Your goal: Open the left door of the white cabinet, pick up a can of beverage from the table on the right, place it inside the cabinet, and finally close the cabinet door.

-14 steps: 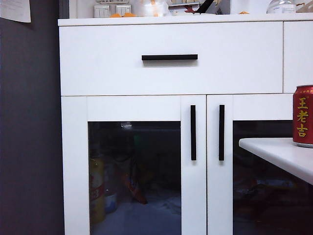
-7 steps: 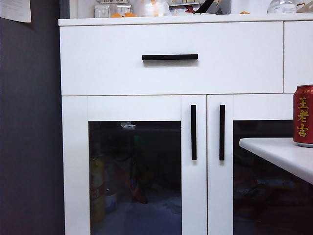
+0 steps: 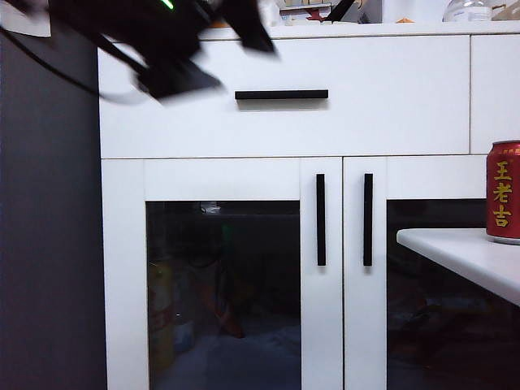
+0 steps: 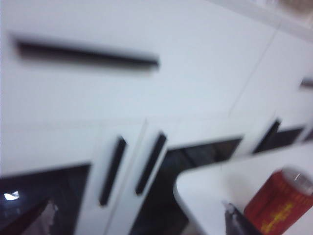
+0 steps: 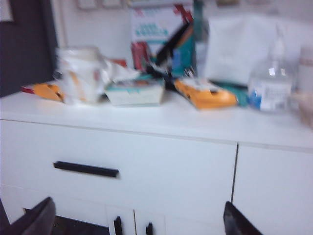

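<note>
You've done nothing yet; left door [image 3: 223,276] shut, can [image 3: 503,192] on table [image 3: 463,252]; left gripper [image 3: 175,77] and right gripper [image 5: 137,220] jaws wide, empty.

Pretty blurry up close here. The white cabinet [image 4: 195,63] fills most of it, tilted, with a drawer front [image 4: 122,93] carrying a long horizontal black handle [image 4: 88,54]. Under that, two vertical black bar handles sit side by side, the left door [image 4: 54,152] with its handle [image 4: 112,170] and the neighbouring door's handle [image 4: 150,162], both doors shut with dark glass. A corner of the table [image 4: 210,191] pokes in, and the can of beverage [image 4: 279,205] stands on it, red with yellow characters. One dark fingertip [image 4: 237,221] of the left gripper shows just beside the can, not touching as far as I can tell.
</note>
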Robot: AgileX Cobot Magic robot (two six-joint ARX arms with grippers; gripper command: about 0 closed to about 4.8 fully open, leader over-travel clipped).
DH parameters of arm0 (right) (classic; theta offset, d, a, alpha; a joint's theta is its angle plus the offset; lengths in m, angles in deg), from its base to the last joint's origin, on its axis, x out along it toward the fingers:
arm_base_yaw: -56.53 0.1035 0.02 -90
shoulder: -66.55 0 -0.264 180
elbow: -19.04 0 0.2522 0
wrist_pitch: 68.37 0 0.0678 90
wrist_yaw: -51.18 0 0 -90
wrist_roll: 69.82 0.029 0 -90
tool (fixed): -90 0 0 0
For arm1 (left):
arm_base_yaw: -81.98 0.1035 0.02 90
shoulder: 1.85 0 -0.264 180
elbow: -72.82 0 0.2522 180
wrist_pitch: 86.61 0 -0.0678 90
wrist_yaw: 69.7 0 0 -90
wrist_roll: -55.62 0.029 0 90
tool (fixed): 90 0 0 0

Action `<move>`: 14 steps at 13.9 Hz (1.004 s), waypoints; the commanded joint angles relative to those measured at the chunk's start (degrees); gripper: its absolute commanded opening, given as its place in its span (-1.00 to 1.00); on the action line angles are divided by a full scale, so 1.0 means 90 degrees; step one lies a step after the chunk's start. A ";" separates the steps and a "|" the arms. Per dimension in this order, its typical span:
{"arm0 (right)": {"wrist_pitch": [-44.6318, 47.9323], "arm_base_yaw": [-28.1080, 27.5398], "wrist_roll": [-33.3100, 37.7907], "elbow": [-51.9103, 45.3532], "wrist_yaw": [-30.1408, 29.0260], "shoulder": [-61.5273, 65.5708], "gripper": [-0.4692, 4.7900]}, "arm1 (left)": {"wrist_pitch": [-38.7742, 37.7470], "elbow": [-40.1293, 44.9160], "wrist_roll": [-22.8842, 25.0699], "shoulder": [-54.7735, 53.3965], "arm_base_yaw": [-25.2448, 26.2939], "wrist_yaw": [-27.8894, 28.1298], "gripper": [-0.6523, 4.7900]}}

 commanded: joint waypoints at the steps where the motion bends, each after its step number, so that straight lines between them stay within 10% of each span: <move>1: 0.0403 0.0005 0.0355 0.0027 0.0063 0.0425 0.85 | 0.0204 -0.0874 0.0007 -0.1282 -0.0187 0.0185 1.00; 14: 0.0918 -0.0240 -0.0257 -0.0002 -0.0216 0.0954 0.85 | 0.0233 -0.4430 -0.0022 -0.5073 -0.0697 0.2295 1.00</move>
